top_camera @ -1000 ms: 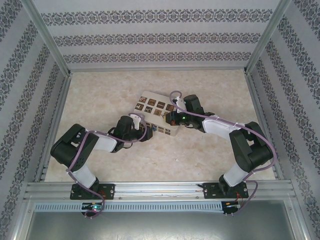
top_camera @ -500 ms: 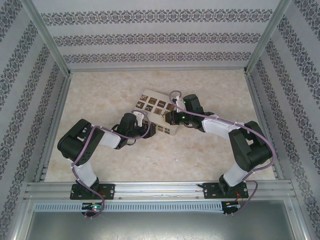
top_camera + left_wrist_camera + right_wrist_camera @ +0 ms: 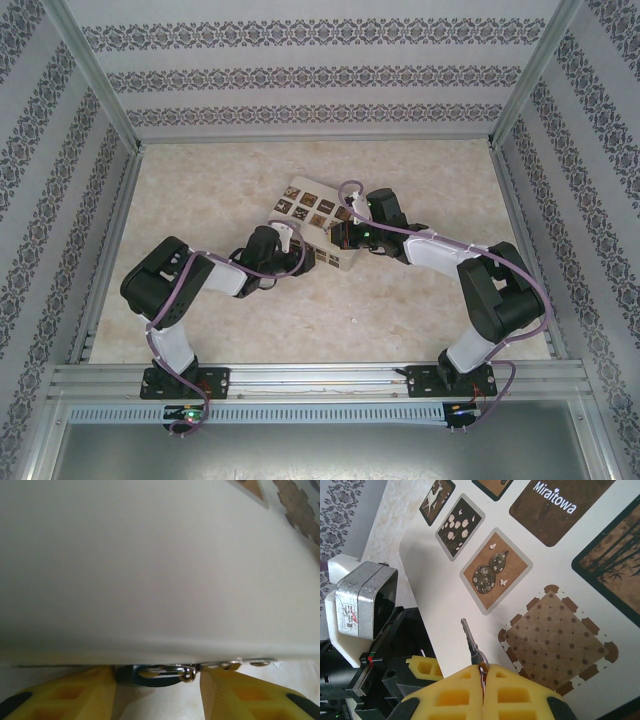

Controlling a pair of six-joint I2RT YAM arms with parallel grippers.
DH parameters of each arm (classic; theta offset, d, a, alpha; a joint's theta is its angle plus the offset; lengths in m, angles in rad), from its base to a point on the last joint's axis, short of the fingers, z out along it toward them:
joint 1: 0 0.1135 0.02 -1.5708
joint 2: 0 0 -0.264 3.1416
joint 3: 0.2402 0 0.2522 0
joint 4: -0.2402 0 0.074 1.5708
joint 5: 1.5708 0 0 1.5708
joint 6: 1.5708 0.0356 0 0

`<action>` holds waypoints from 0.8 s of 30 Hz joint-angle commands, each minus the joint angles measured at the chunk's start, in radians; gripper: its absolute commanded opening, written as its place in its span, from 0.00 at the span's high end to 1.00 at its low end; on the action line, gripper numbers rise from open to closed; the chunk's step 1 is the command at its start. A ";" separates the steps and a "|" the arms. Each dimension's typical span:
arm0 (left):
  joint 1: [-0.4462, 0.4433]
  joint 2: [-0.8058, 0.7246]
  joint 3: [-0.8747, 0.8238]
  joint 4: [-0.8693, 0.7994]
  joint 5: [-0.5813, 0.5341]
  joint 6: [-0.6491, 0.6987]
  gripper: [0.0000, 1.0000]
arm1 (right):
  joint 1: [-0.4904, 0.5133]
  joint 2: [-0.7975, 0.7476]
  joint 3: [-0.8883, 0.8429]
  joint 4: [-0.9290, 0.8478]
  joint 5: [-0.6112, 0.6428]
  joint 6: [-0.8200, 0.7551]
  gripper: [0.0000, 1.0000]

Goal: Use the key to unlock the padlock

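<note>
Top view: two arms meet over a cream box (image 3: 310,215) at mid-frame on the marbled table (image 3: 420,190). The left gripper (image 3: 298,258) comes in from the lower left to the box's near side. The right gripper (image 3: 340,238) reaches in from the right and rests over the box's near right corner. The padlock and key are too small to make out here.

Left wrist view: the blank side of the box (image 3: 150,570) takes up the upper frame. Along the bottom edge, the left gripper (image 3: 157,687) stands partly open, its yellow fingers (image 3: 70,695) in the lower corners. The padlock (image 3: 131,676) lies between them, at the foot of the box. Its long axis runs across the frame, with the dark blue body to the left and the silvery part (image 3: 167,671) pointing right. The left finger sits against the body and the right finger is just beside the metal tip. Whether the claw actually grips it cannot be told. More small metal pieces (image 3: 245,663) trail off to the right under the box edge.

Right wrist view: the right gripper (image 3: 482,677), at bottom centre, is pinched fully closed on the key (image 3: 470,641). The key's long axis rises steeply, with the blade pointing up and slightly left over the box top (image 3: 435,592), near a gourd-pattern tile (image 3: 495,570). At the left edge sits a silver-and-black camera (image 3: 367,600) on a white mount.
</note>
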 commanded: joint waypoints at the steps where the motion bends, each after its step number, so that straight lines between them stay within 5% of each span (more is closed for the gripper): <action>1: -0.052 0.035 0.042 0.009 0.034 -0.025 0.54 | 0.013 0.043 -0.023 -0.089 0.019 -0.012 1.00; 24: -0.067 0.040 0.090 -0.034 -0.051 -0.042 0.77 | 0.011 -0.002 -0.014 -0.087 0.015 -0.002 1.00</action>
